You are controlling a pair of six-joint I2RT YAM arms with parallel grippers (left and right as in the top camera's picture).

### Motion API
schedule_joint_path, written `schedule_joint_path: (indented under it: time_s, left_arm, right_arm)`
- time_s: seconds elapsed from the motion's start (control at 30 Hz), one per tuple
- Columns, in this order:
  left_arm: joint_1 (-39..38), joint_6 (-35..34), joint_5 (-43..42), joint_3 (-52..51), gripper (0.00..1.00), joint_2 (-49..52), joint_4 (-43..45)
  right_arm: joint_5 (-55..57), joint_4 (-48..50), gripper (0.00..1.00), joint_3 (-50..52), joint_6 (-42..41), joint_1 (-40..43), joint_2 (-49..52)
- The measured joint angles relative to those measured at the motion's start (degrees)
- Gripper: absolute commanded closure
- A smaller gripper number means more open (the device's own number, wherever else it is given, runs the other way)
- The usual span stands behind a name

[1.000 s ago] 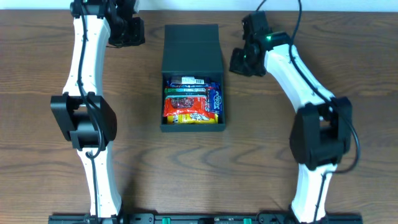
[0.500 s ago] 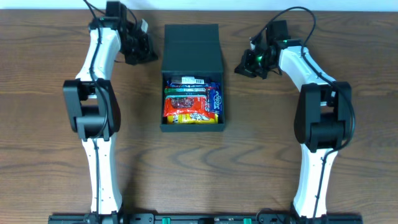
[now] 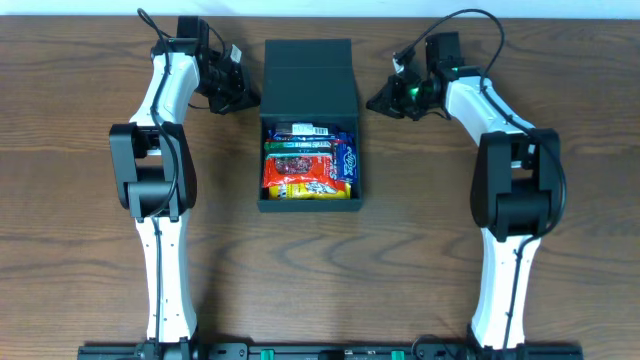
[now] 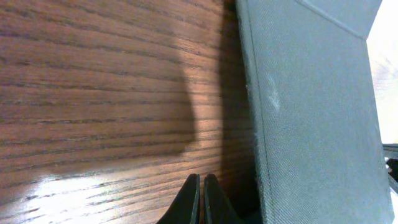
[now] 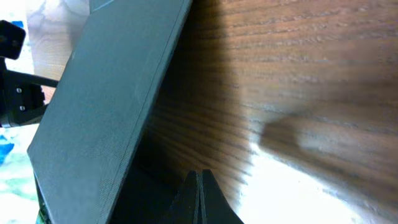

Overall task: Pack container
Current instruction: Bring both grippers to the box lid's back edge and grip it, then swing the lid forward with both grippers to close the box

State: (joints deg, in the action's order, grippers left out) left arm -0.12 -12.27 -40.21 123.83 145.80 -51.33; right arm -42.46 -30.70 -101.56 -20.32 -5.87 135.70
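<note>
box: black container [image 3: 308,206] mid-table [image 3: 400,260], between the two arms, long side running away from the robot's base

lid: flap [image 3: 309,78] open, hinged at the far edge and thrown back. can't tell from above whether flat on the wood or propped up a bit; looks slanted in the right wrist view

inside: snack packets [image 3: 300,172] packed tight in the near half, red and yellow-orange ones up front, green strip behind, blue one squeezed along the right wall

left gripper [image 3: 246,98]: just beside the flap's left edge, low over the wood, pointing in at it. fingers [image 4: 189,200] pinched together in the wrist view, no gap, nothing held. tips close to the flap's side, can't tell if actually touching

right gripper [image 3: 374,102]: mirror deal, just off the flap's right edge, aimed inward. fingers [image 5: 191,193] closed tip to tip too, holding nothing, sitting by the dark shadow under the flap's edge

arms: both stretched out toward the far side of the table, one each side of the box

lighting: bright glare patches on the wood in both wrist views
</note>
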Motion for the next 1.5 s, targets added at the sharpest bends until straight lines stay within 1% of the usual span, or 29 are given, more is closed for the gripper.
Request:
schedule_joint_path:
  time_s: [0.27,0.53,0.7,0.9,1.0,1.13,1.33,1.5]
  left_arm:
    - [0.0,-1.8,-1.4,0.0,0.94,0.0,2.7]
    - [-0.5,-2.3,-4.0,0.0,0.94,0.0,4.4]
    - [-0.1,-0.3,-8.1,0.0,0.94,0.0,5.3]
    - [1.2,2.6,-14.4,0.6,0.94,0.1,4.5]
    - [2.2,4.6,-17.1,3.3,0.94,0.4,2.5]
    - [3.3,9.3,-19.0,9.5,0.94,0.4,-4.0]
    - [3.3,16.9,-19.6,18.5,0.94,0.4,-13.6]
    - [3.3,23.8,-18.9,25.7,0.94,0.4,-22.1]
  right_arm:
    - [-6.8,8.3,0.99,0.0,-3.8,-0.5,4.4]
    - [-13.4,14.6,0.98,0.0,-5.3,-1.9,4.8]
    - [-18.3,18.5,0.99,0.0,-5.3,-1.5,4.9]
    - [-23.0,19.1,0.98,-0.2,-5.0,-0.6,4.9]
    - [-25.4,18.9,0.99,-1.5,-4.8,-0.2,4.9]
    - [-27.4,19.0,0.99,-5.4,-4.4,0.3,4.9]
    - [-30.1,19.2,0.99,-11.3,-4.0,0.4,4.9]
    - [-31.4,18.6,0.98,-12.2,-3.3,0.4,3.5]
